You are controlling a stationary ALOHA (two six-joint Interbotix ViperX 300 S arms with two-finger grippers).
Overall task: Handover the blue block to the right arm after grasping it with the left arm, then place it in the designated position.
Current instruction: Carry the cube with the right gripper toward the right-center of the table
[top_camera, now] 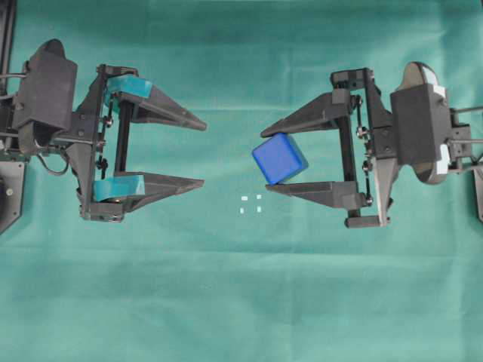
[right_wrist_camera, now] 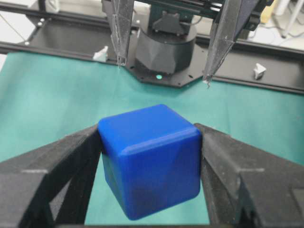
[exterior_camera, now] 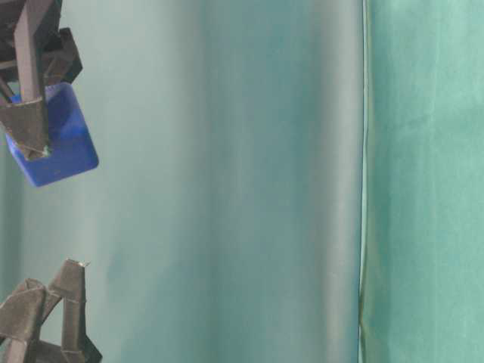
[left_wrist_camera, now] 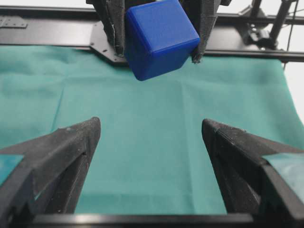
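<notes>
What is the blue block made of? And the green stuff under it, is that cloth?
The blue block looks like smooth, hard plastic: even colour, soft sheen, rounded edges, though I can't be sure. The green cover looks like thin woven cloth, matte, with faint fold creases. The right gripper holding the block has black fingers with a grainy, rough face, maybe printed plastic.

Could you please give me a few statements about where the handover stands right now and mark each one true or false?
1. The blue block is clamped in the right tool. True.
2. The left tool is shut on the block. False: it is open and holds nothing.
3. The block sits on the designated position. False: in the overhead view the marks lie uncovered, and the block is held in the right tool.
4. The block sits tilted between the right tool's fingers. True.
5. The green cloth covers the table. True.
</notes>
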